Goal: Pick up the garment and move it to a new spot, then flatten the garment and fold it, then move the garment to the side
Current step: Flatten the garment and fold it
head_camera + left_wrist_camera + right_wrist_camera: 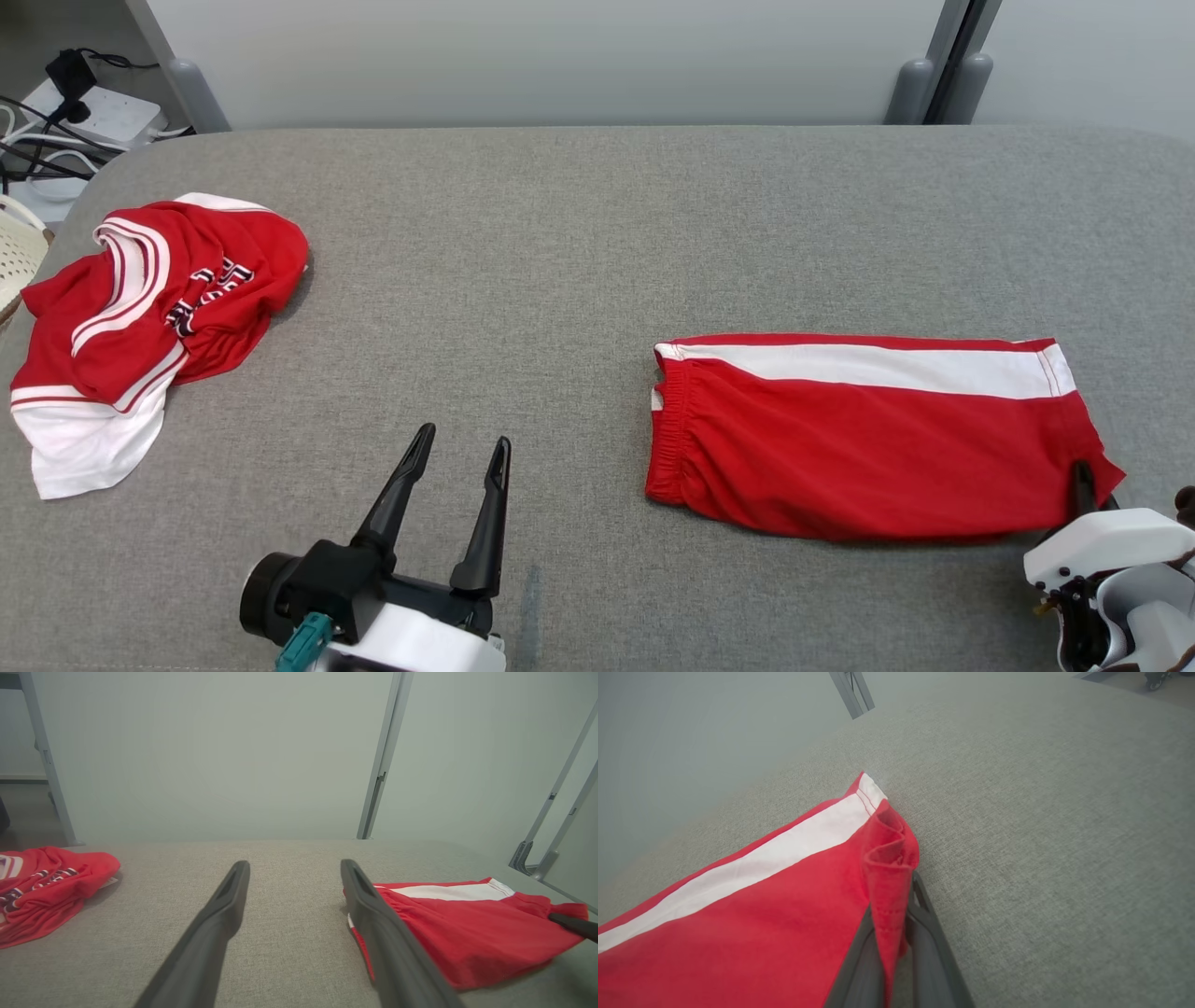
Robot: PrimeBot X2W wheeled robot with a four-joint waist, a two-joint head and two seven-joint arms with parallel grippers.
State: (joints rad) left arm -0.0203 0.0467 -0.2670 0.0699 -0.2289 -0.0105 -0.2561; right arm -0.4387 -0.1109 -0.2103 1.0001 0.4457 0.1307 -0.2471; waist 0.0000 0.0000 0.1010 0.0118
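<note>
The right hand (1083,487), pinched shut on a hem corner of the folded red shorts (868,439) lying right of centre on the desk (560,280), should slide them low and slowly so the fold holds.

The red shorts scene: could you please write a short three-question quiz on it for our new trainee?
1. True or false: the right gripper is shut on a corner of the red shorts.
2. The left gripper is: A) open, holding nothing; B) shut on cloth; C) shut, empty.
3. Fill in: the crumpled jersey lies on the robot's ____ side of the grey table.
Key: 1 true; 2 A; 3 left.
</note>
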